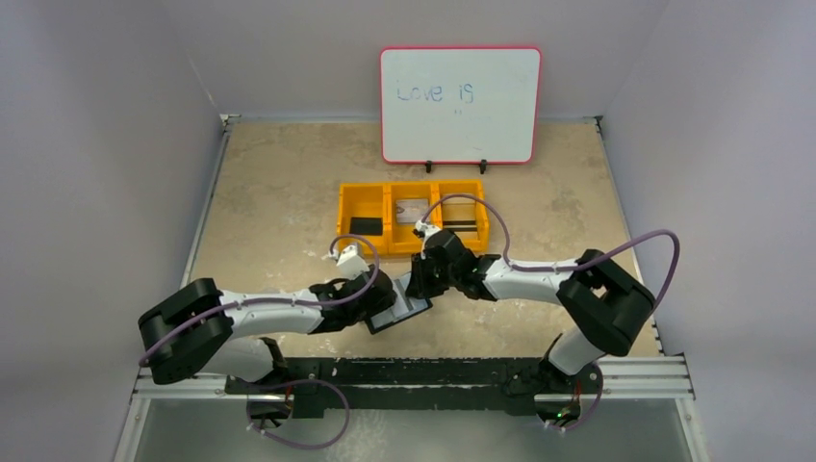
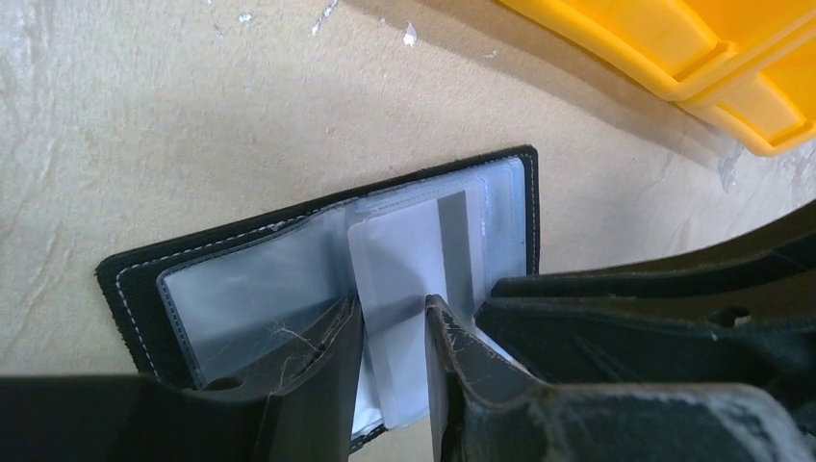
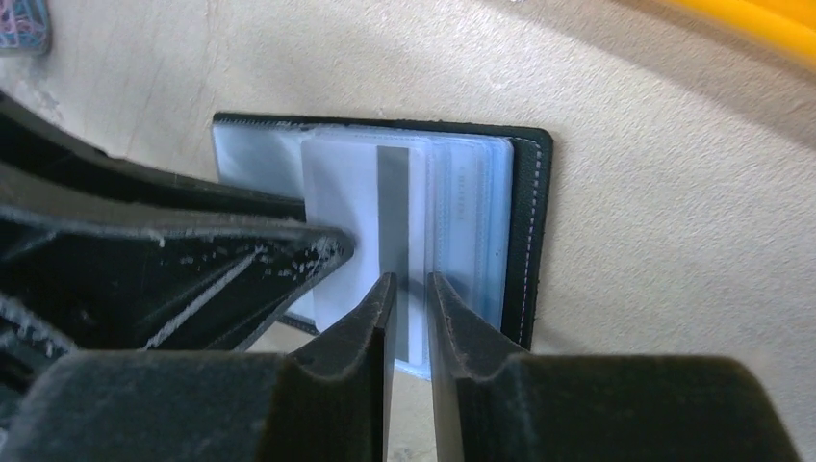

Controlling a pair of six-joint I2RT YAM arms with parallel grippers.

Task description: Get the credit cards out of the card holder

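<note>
The card holder [image 2: 241,289] lies open and flat on the worktop [image 1: 279,192], pockets up, at 6 o'clock from the yellow tray [image 1: 344,217]. One credit card [image 2: 404,260], pale with a grey stripe, sticks partway out of a clear pocket toward the arms.

The left end effector [image 2: 393,308] comes in from 8 o'clock. Its fingers stand apart, tips down on the holder, with the card's free end lying in the gap. It looks to be pinning the holder, not clamping anything. The right end effector [image 3: 412,281] comes in from 2 o'clock. Its fingers are drawn nearly together, with only a slim gap, over the card's near edge beside the stripe. I cannot tell whether they have the card.

The step in hand looks like drawing this card out. The next move calls for a sure hold on the free edge, a straight pull along the pocket, and the holder kept pressed down so that it does not slide along.

The wrist views best show the card, its stripe and the stacked pockets. From above, the arms hide most of the holder. Only the top view shows the tray's contents, a small black rectangle [image 1: 366,225] in the left compartment and a pale flat piece [image 1: 412,207] in the middle one, possibly a card. It also shows the whiteboard [image 1: 460,104] at 12 o'clock.
</note>
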